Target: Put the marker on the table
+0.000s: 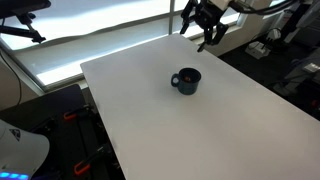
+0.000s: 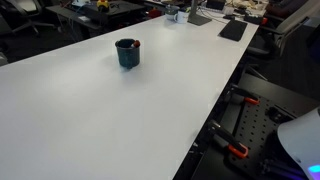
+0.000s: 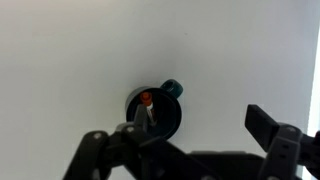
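The dark blue mug [image 1: 186,80] stands upright on the white table [image 1: 210,135], and shows in both exterior views [image 2: 127,52]. In the wrist view the mug [image 3: 160,118] is seen from above. The marker [image 3: 147,104] stands inside it, its reddish tip up. I can make out the marker's tip in the exterior views. My gripper [image 1: 207,30] hangs high above the table, near the mug. In the wrist view the gripper [image 3: 200,125] is open and empty; one finger overlaps the mug's image, the other is off to the right.
Desks with dark objects [image 2: 232,28] and chairs stand beyond the table's far end. The robot's base and clamps [image 2: 240,140] sit beside the table's long edge. A bright window strip [image 1: 60,50] runs behind the table.
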